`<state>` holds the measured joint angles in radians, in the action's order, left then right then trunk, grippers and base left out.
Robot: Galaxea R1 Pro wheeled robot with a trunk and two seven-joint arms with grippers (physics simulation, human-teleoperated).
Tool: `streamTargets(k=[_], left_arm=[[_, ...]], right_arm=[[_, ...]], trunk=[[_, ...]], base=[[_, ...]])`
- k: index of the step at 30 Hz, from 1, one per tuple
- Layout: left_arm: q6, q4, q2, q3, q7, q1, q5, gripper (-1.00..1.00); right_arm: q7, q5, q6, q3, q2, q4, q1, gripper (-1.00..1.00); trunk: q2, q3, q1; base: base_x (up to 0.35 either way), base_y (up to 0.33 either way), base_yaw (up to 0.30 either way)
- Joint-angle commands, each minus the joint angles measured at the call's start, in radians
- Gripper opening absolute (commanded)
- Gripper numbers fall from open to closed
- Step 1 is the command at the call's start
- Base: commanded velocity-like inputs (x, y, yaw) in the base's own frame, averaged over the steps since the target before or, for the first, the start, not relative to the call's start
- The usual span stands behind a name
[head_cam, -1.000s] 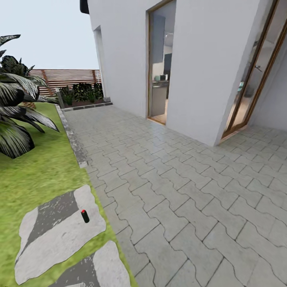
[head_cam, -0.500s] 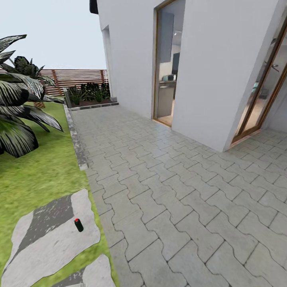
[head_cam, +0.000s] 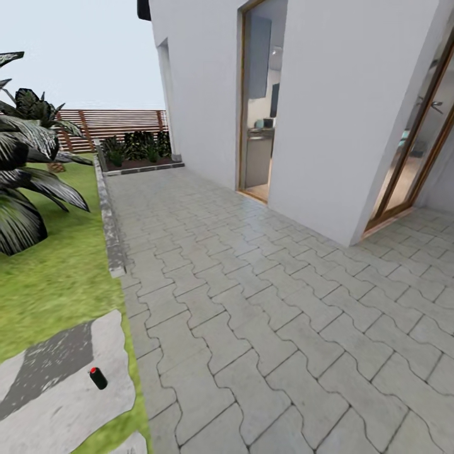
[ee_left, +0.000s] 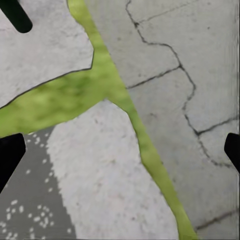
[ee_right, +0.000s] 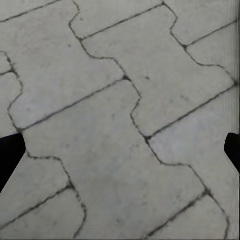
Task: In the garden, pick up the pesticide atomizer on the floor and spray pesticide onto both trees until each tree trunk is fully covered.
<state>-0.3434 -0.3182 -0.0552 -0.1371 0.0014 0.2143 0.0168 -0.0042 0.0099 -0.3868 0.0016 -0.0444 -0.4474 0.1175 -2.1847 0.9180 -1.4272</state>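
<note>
Evidently rolling closer: seeing the whole head picture sliding since a second ago, and now finding the pesticide atomizer (head_cam: 97,378) lower and further left, lying untouched on a stone slab (head_cam: 63,410) in the grass (head_cam: 57,284). Needing to close in before any grasp. Noting paving (head_cam: 265,302), a house wall (head_cam: 328,94), a palm (head_cam: 25,189) and a fence (head_cam: 113,123); spotting neither tall trunk yet.

Looking along the left gripper (ee_left: 120,155): spreading wide, holding nothing, hanging over slab and grass, with a dark rounded shape (ee_left: 16,15), possibly the atomizer, sitting well beyond one fingertip.

Looking along the right gripper (ee_right: 120,155): gaping equally wide, gripping nothing, with bare paving between the fingers.
</note>
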Motion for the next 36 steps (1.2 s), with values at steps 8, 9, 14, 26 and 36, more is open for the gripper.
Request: streamTargets(k=[8,9,14,26,36], left_arm=[[-0.003,0.001,0.000,-0.001,0.000,0.000,0.002,1.00],[-0.003,0.001,-0.001,-0.001,0.000,0.000,0.002,1.00],[-0.003,0.001,0.000,-0.001,0.000,0.000,0.002,1.00],[-0.003,0.001,-0.001,-0.001,0.000,0.000,0.002,1.00],[-0.003,0.001,-0.001,-0.001,0.000,0.000,0.002,1.00]], right_arm=[[0.000,0.001,-0.003,0.000,0.000,0.001,0.001,1.00],[0.000,0.001,-0.003,0.000,0.000,0.001,0.001,1.00],[0.000,0.001,-0.003,0.000,0.000,0.001,0.001,1.00],[0.000,0.001,-0.003,0.001,0.000,0.001,0.001,1.00],[0.000,0.002,-0.003,0.001,0.000,0.001,0.001,1.00]], trunk=[[0.000,0.001,0.000],[0.000,0.001,0.000],[0.000,0.001,0.000],[0.000,0.001,0.000],[0.000,0.001,0.000]], base=[[0.251,-0.242,0.099],[0.231,-0.258,0.230],[0.221,-0.265,0.259],[0.212,-0.270,0.276],[0.211,-0.271,0.277]])
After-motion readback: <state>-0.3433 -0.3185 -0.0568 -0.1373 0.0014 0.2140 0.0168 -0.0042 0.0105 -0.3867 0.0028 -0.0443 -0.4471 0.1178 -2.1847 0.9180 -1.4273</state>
